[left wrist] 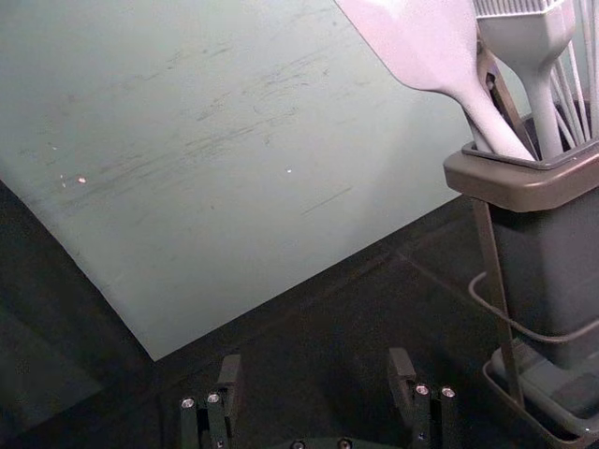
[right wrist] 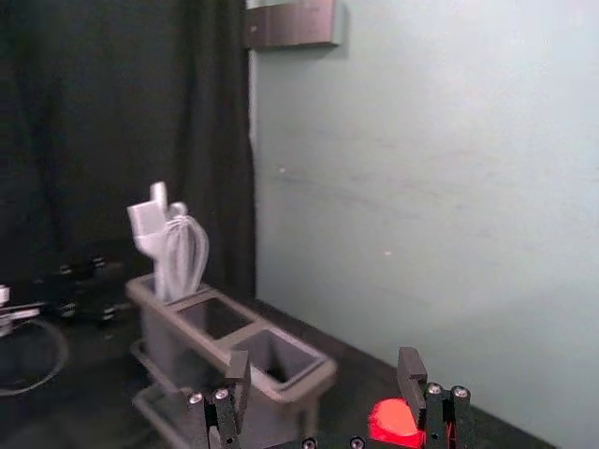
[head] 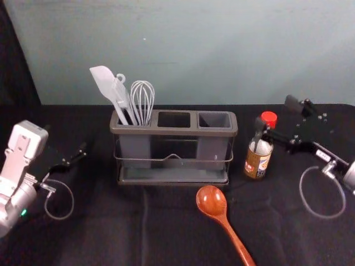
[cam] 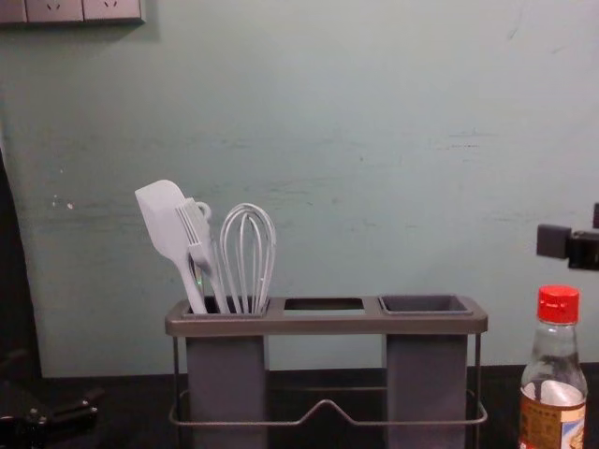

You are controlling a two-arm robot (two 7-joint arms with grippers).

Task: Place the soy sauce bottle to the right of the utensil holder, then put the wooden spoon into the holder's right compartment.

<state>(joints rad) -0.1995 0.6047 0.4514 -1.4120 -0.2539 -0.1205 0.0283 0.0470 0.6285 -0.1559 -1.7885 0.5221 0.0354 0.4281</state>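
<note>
To the right of the utensil holder (head: 173, 132), the right gripper (right wrist: 325, 363) gapes empty; to its left, the left gripper (left wrist: 315, 363) is open, empty; in front lies the wooden spoon (head: 211, 200); just right stands the soy sauce bottle (head: 256, 164), seemingly placed. Next: back off, fetch the spoon.

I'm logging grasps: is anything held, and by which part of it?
Nothing is held. The right gripper is open near the soy sauce bottle; the left gripper is open and empty.
</note>
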